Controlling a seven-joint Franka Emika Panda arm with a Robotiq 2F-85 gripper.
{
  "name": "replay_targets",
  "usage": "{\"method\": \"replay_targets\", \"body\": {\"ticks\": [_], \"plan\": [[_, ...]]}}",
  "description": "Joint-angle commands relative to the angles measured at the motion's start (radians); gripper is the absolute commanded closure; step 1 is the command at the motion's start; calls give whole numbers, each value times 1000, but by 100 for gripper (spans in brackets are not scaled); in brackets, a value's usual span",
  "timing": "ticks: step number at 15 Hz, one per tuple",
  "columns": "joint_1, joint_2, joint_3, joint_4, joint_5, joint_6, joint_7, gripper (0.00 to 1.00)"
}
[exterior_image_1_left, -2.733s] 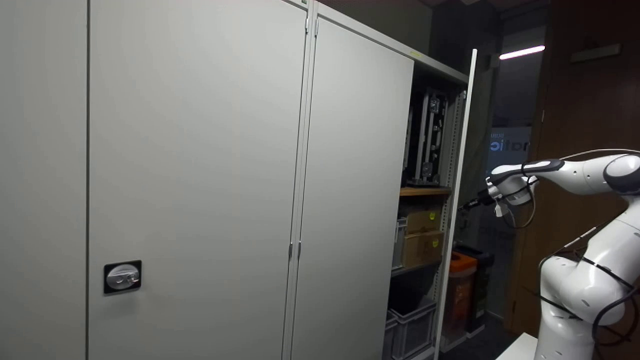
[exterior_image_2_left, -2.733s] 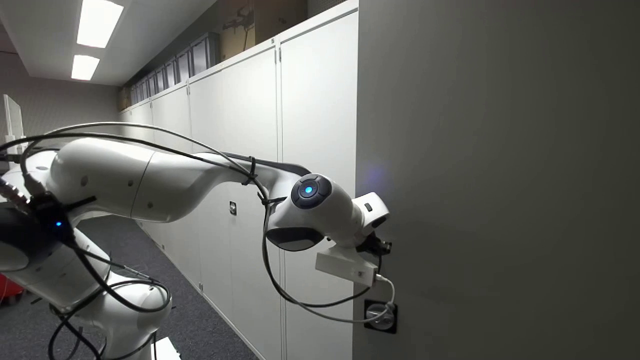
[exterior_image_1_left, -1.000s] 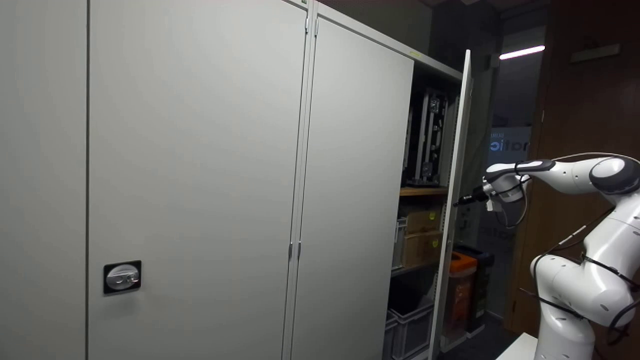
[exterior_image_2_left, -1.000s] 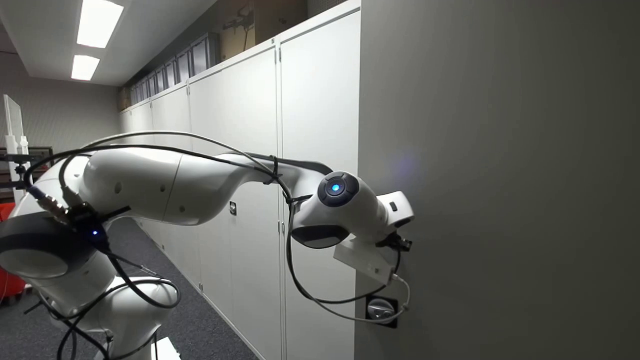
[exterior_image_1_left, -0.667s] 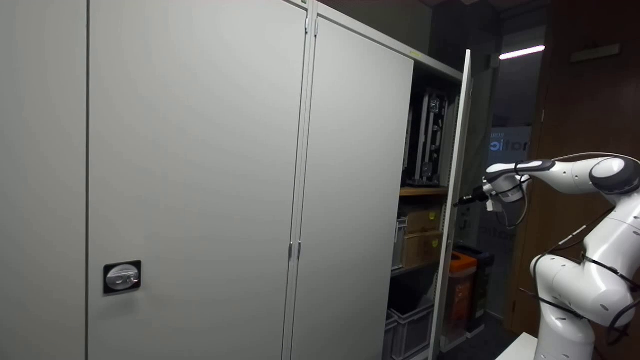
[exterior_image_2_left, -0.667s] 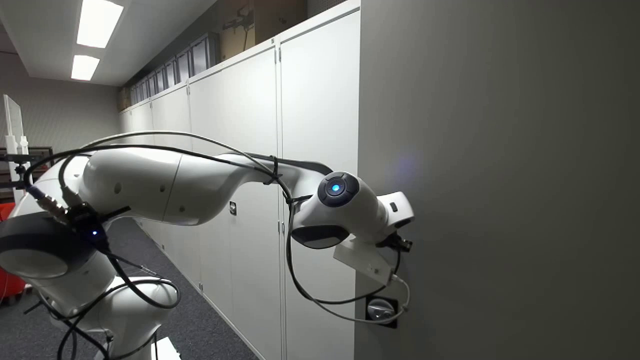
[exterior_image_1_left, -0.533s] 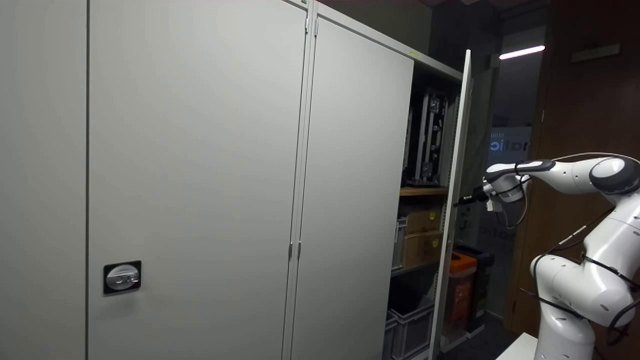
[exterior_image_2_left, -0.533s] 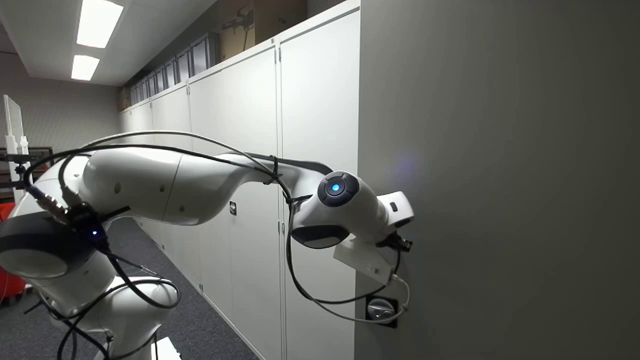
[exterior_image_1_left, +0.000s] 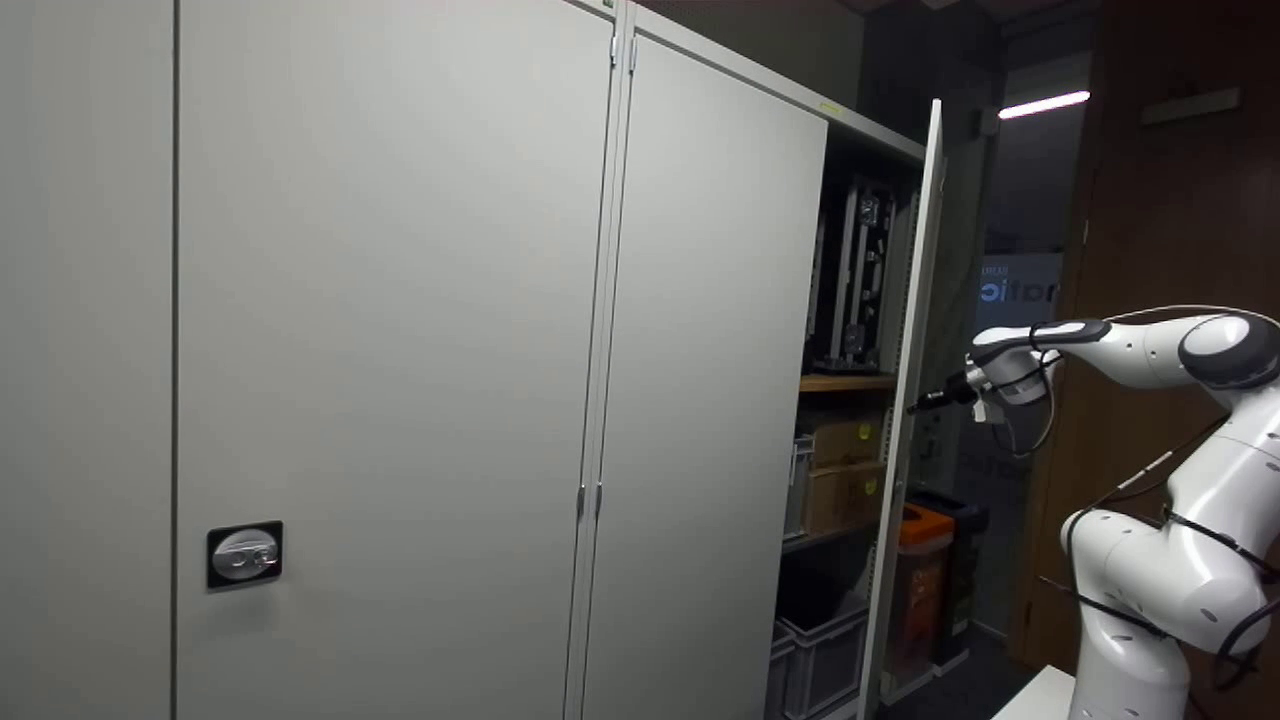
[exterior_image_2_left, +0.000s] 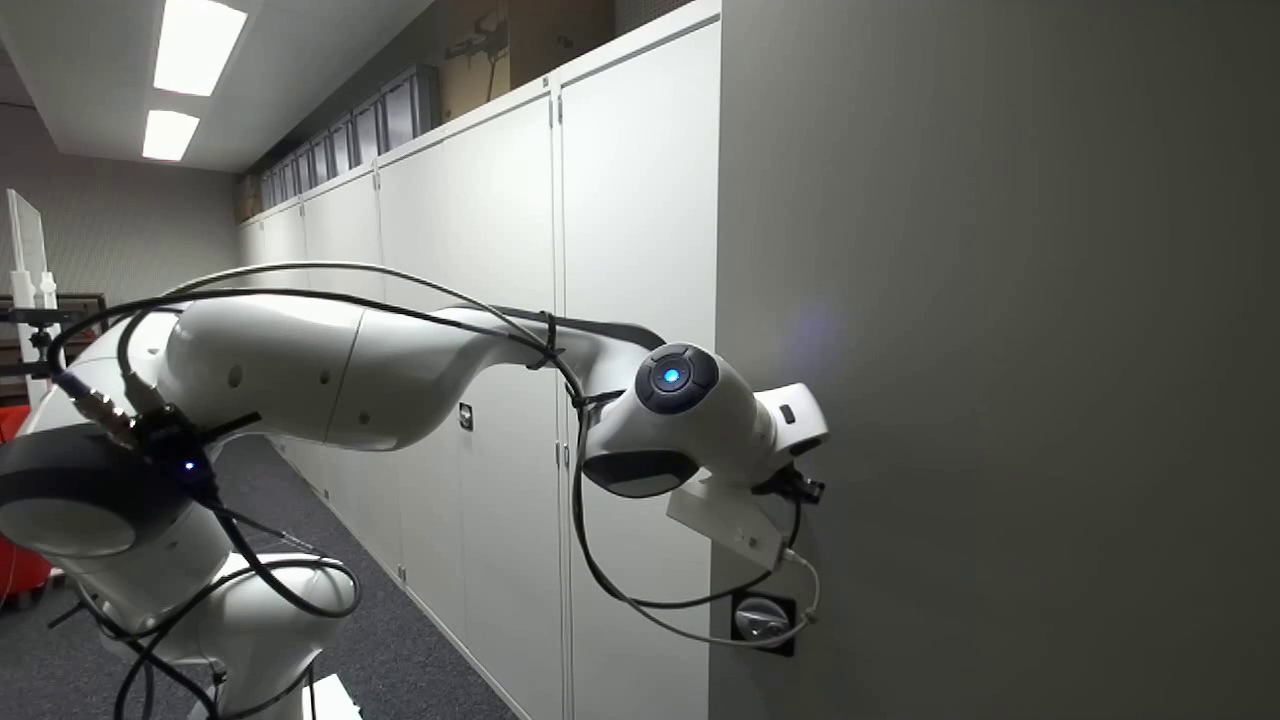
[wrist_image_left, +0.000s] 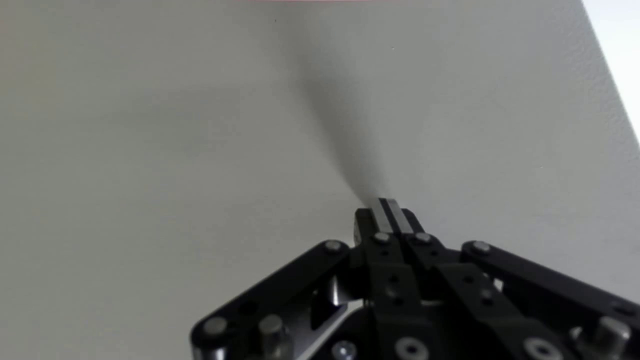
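Where my arm (exterior_image_2_left: 400, 380) meets the cabinet (exterior_image_1_left: 715, 300), its grey door (exterior_image_2_left: 1000, 350) stands ajar, outer face toward the arm in both exterior views. Gripper (wrist_image_left: 390, 213): jaws brought fully together, holding nothing, fingertips (wrist_image_left: 381, 217) at that outer face; I cannot tell whether they touch or stop just short. Round lock handle (exterior_image_2_left: 762, 622): same door, lower than the gripper, near the free edge. Cardboard boxes (exterior_image_1_left: 846, 495): stacked inside. Grey crates (exterior_image_1_left: 832, 660): below those. Orange-topped bin (exterior_image_1_left: 918, 580): beyond the door.
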Motion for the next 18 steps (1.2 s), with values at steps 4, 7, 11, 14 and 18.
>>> {"method": "replay_targets", "body": {"ticks": [4, 7, 11, 14, 18], "plan": [[18, -43, 9, -1, -41, 8, 21, 100], [51, -52, 12, 11, -49, 1, 15, 100], [109, -48, 13, 37, -63, -5, 11, 100], [171, -41, 8, 58, -73, -11, 11, 100], [256, -40, -11, 91, -85, -13, 8, 100]]}}
